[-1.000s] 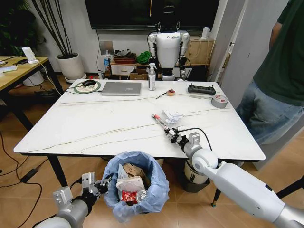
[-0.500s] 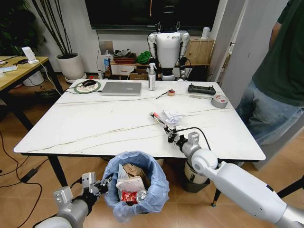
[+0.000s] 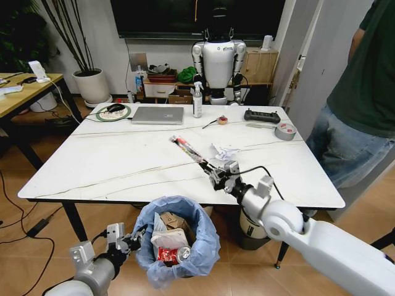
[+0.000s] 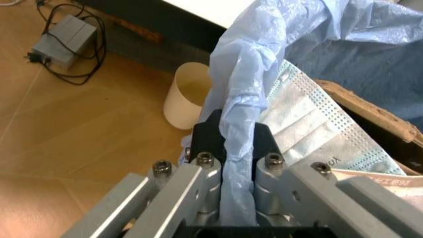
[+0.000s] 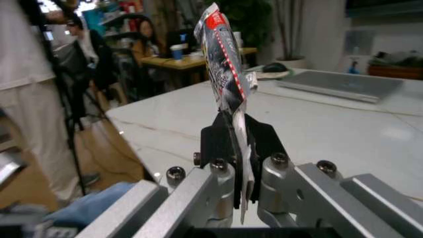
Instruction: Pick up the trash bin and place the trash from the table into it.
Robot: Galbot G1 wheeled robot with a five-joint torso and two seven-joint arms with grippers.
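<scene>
Right gripper (image 3: 213, 174) lifts a red-and-silver snack wrapper (image 3: 188, 150) off the table (image 3: 123, 161) while the left gripper (image 3: 131, 242) holds the trash bin (image 3: 177, 240).

The right arm reaches forward and inward over the table's near edge, its fingers clamped on one end of the flattened wrapper (image 5: 223, 59), which sticks up and away from the jaws, clear of the white tabletop. A crumpled white paper (image 3: 223, 150) lies on the table just beyond the gripper. The left arm is held low in front of the table, its fingers (image 4: 206, 135) pinched on the light-blue bag at the bin's rim; the bin hangs below the table's near edge, between the two arms, with a face mask (image 4: 310, 124), torn cardboard (image 3: 173, 220) and a red can (image 3: 174, 254) inside.
</scene>
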